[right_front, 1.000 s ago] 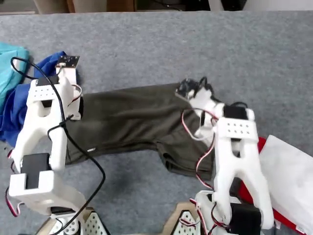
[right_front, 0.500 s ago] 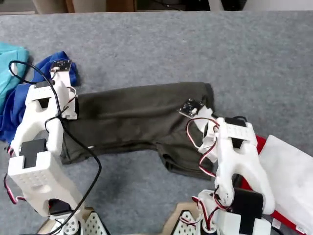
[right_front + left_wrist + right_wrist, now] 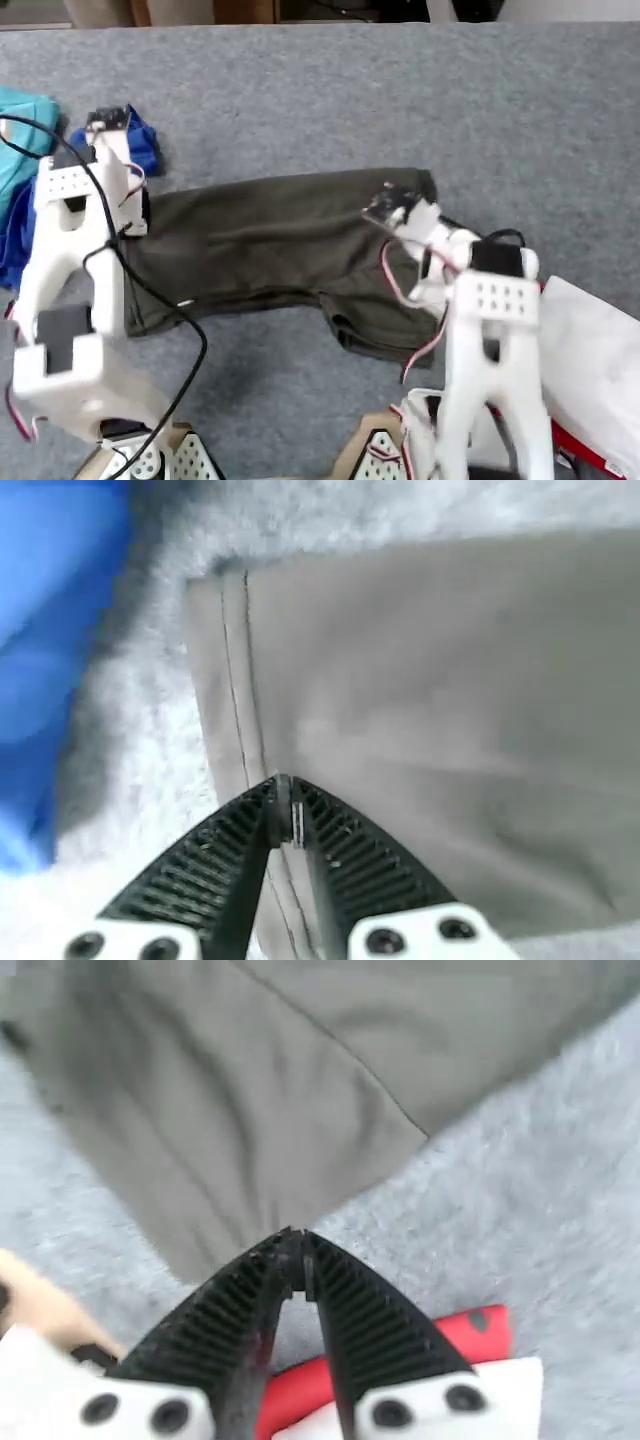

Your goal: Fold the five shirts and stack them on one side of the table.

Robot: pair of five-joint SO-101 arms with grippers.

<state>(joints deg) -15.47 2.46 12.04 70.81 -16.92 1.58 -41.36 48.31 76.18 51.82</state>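
Olive-green soft-cloth shirt (image 3: 270,240) is spread lengthwise across the grey felt-covered bench (image 3: 400,90), partly flattened, with one sleeve lying toward the arms. The left hand (image 3: 282,815) is seen pressed together directly over the stitched hem at one end of the shirt; whether any cloth is caught between the tips cannot be told. The right hand (image 3: 297,1255) is likewise pressed together, poised where the garment's other end meets the bare bench. The cloth is judged light and limp, likely to sag and crease when lifted and to drag slightly on the felt, so it is best taken at the doubled hem and at the opposite corners, where the seams give some body. Just beyond the hem a crumpled bright-blue shirt (image 3: 140,150) is bunched, with a turquoise shirt (image 3: 20,120) beside it at the bench edge. By the right arm a red flat object (image 3: 400,1360) lies under a white sheet (image 3: 590,340).
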